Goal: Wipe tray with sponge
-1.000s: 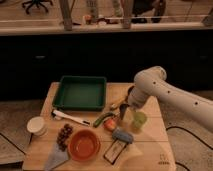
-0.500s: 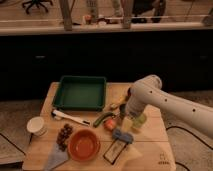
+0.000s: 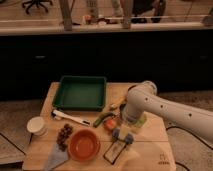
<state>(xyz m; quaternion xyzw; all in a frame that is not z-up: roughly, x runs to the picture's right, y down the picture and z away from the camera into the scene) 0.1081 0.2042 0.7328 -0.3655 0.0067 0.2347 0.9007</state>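
Observation:
The dark-green tray [image 3: 58, 99] lies at the back left of the wooden table, with nothing in it. The bluish-grey sponge [image 3: 123, 135] lies at the front middle of the table, to the right of the orange bowl. My white arm reaches in from the right and bends down over the table. My gripper [image 3: 124, 127] hangs at its end, directly over the sponge but well above it. The arm hides part of the gripper. The gripper is well to the front right of the tray.
An orange bowl [image 3: 84, 145], a white cup [image 3: 36, 125], a dark red cluster [image 3: 64, 136], a grey cloth [image 3: 56, 159], a black-edged card [image 3: 115, 152], a white utensil [image 3: 72, 118], a green vegetable [image 3: 102, 119] and a pale green cup [image 3: 139, 122] crowd the table's front half.
My arm has swung forward and lowered. The gripper has come down from beside the pale green cup to well above the sponge. The objects have not moved.

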